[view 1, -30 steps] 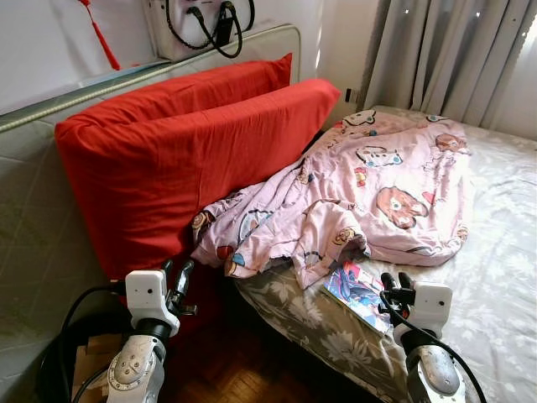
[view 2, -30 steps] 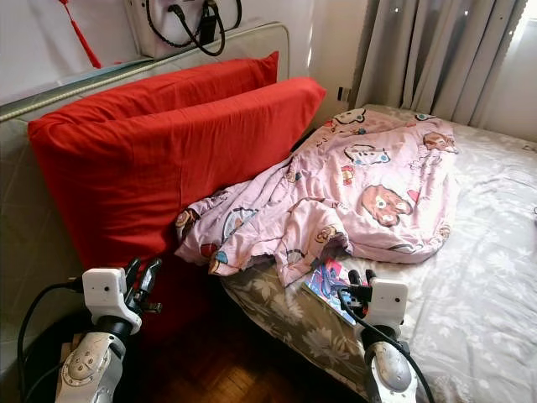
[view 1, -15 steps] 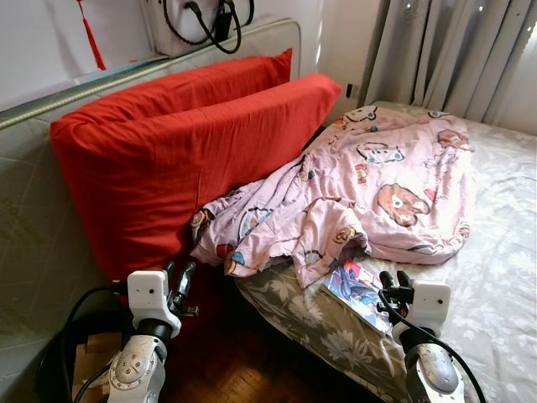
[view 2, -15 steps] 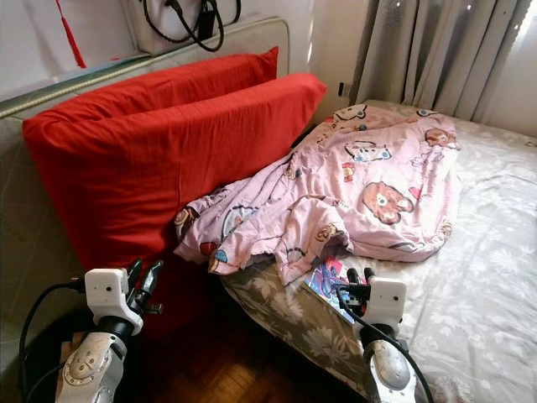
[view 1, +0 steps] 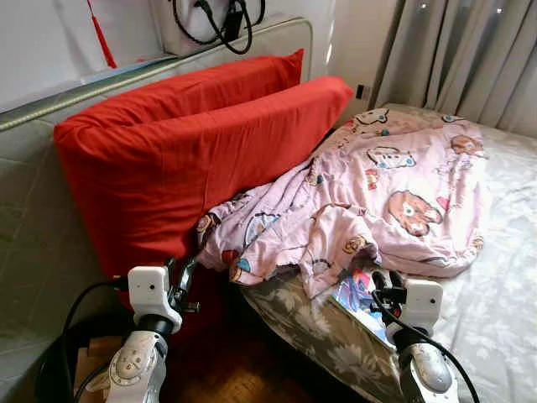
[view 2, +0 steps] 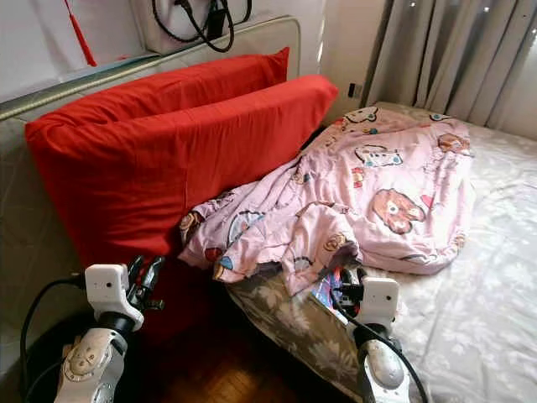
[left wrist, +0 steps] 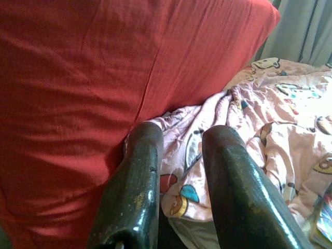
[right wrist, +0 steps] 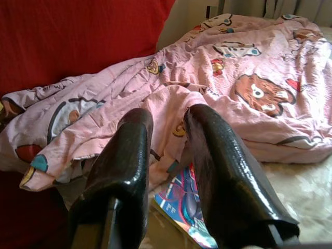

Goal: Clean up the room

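Note:
A crumpled pink cartoon blanket (view 1: 377, 193) lies across the bed, one end bunched against two big red pillows (view 1: 185, 159) that lean on the headboard. A colourful book (view 1: 359, 294) sticks out from under the blanket's edge at the mattress side. My right gripper (view 1: 385, 281) hovers just in front of the book (right wrist: 181, 202), open and holding nothing. My left gripper (view 1: 182, 273) is low beside the bed, open and empty, pointing at the foot of the front red pillow (left wrist: 78, 67).
The bed (view 1: 503, 277) has a grey floral sheet and fills the right side. A padded headboard (view 1: 33, 210) runs along the left. Grey curtains (view 1: 470, 50) hang at the back. A cardboard box (view 1: 88, 357) sits on the wooden floor (view 1: 252, 378), and black cables hang on the wall.
The whole picture has slid slightly right, so the camera has moved. Both grippers keep the same pose; the right one now overlaps the book's edge.

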You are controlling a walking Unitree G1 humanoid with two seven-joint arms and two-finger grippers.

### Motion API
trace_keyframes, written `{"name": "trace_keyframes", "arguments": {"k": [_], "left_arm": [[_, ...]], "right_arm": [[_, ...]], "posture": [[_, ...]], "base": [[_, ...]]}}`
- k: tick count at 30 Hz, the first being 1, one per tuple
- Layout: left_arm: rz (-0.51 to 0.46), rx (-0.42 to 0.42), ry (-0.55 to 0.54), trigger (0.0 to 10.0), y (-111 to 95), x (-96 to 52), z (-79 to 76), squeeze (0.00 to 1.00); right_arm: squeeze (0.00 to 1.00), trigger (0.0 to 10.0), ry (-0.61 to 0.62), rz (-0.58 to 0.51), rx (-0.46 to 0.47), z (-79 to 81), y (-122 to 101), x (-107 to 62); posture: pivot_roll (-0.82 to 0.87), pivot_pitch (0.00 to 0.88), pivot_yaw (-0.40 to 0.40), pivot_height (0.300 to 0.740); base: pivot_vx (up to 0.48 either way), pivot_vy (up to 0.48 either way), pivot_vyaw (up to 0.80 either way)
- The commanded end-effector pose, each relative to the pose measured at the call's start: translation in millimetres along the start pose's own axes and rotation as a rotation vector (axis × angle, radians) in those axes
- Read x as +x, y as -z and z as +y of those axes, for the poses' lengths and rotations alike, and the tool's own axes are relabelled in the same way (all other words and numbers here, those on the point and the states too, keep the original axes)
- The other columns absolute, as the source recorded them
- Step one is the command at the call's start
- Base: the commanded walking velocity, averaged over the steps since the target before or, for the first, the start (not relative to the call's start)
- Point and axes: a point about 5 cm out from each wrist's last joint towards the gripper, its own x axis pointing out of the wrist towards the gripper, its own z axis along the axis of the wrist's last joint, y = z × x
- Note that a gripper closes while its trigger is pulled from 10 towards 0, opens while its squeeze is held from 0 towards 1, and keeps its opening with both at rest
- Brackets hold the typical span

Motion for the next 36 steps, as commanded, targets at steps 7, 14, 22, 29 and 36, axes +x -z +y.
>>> {"name": "trace_keyframes", "arguments": {"k": [7, 14, 22, 29, 36], "left_arm": [[-0.016, -0.011, 0.016, 10.0, -5.7, 3.5, -2.6, 0.0], [-0.018, -0.013, 0.02, 10.0, -6.7, 4.2, -3.2, 0.0], [-0.02, -0.015, 0.023, 10.0, -7.6, 4.6, -3.9, 0.0], [-0.021, -0.016, 0.025, 10.0, -8.1, 5.2, -4.5, 0.0], [-0.019, -0.021, 0.03, 10.0, -8.7, 5.6, -6.2, 0.0]], "right_arm": [[0.0, 10.0, -0.002, -0.001, 0.004, -0.2, -2.9, 2.3], [0.0, 10.0, -0.014, -0.002, 0.01, 3.0, -3.2, 2.4], [0.0, 10.0, -0.018, -0.003, 0.018, 4.3, -3.0, 2.7], [0.0, 10.0, -0.017, -0.005, 0.021, 4.1, -3.7, 2.5], [0.0, 10.0, -0.016, -0.008, 0.027, 4.7, -4.1, 3.2]], "posture": [[-0.01, 0.0, 0.038, 0.685], [-0.01, 0.0, 0.038, 0.685], [-0.01, 0.0, 0.038, 0.685], [-0.01, 0.0, 0.039, 0.685], [-0.01, 0.0, 0.039, 0.685]], "base": [[0.328, 0.0, 0.0], [0.336, 0.0, 0.0], [0.339, 0.0, 0.0], [0.344, 0.0, 0.0], [0.343, 0.0, 0.0]]}}
